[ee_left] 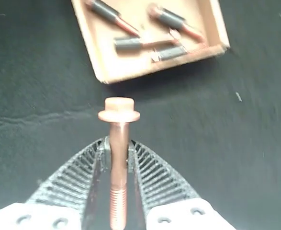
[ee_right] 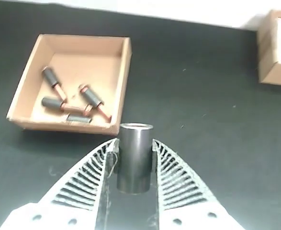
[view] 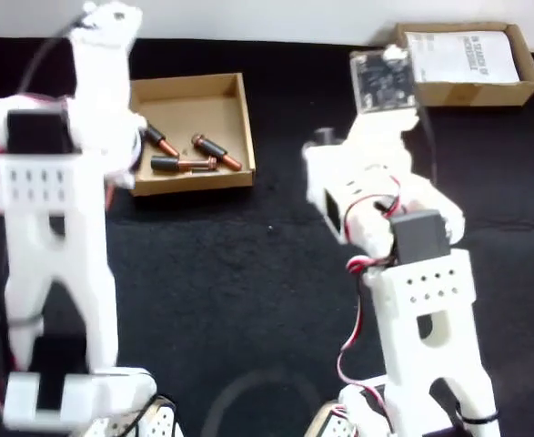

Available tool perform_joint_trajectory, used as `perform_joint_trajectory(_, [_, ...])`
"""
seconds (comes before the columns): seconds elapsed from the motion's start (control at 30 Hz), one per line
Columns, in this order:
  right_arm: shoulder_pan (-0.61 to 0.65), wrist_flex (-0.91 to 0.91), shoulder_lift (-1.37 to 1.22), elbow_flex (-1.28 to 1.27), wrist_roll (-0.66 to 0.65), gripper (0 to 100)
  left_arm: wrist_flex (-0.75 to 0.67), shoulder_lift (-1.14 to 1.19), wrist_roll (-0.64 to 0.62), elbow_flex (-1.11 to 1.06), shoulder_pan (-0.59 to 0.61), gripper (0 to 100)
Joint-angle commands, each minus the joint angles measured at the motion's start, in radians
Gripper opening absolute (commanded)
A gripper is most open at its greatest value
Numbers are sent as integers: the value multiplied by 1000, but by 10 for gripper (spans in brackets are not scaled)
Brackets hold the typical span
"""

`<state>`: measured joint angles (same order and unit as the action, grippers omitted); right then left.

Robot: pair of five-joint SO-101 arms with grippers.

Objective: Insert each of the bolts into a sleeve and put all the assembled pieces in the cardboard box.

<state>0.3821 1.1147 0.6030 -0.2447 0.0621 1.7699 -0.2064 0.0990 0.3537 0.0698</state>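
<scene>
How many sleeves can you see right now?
5. One sleeve is held in the right gripper's jaws; four sleeves lie in the cardboard box. More might be hidden.

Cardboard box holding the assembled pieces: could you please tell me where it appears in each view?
High view: cardboard box beside an arm.
Left wrist view: box beyond the held bolt.
Right wrist view: box beyond the held sleeve.
Shared landmark: the assembled pieces inside.

Copper bolt (ee_left: 118,143), dark sleeve (ee_right: 134,158) (both clamped); assembled pieces (view: 214,151) in box (view: 194,179).
</scene>
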Motion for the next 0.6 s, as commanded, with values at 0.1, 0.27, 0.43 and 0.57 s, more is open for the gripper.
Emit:
perform_joint_trajectory(0.1, [90,-22,200,-217,9,7,-37,-351,15,-280,-82,8])
perform_joint_trajectory(0.27, [153,-127,349,-455,9,7,-160,-470,11,-467,-82,8])
perform_joint_trajectory(0.43, [186,-363,542,-771,9,7,-342,-578,9,-679,-82,8])
perform_joint_trajectory(0.57, [191,-590,688,-1003,2,7,-568,-664,9,-874,-84,8])
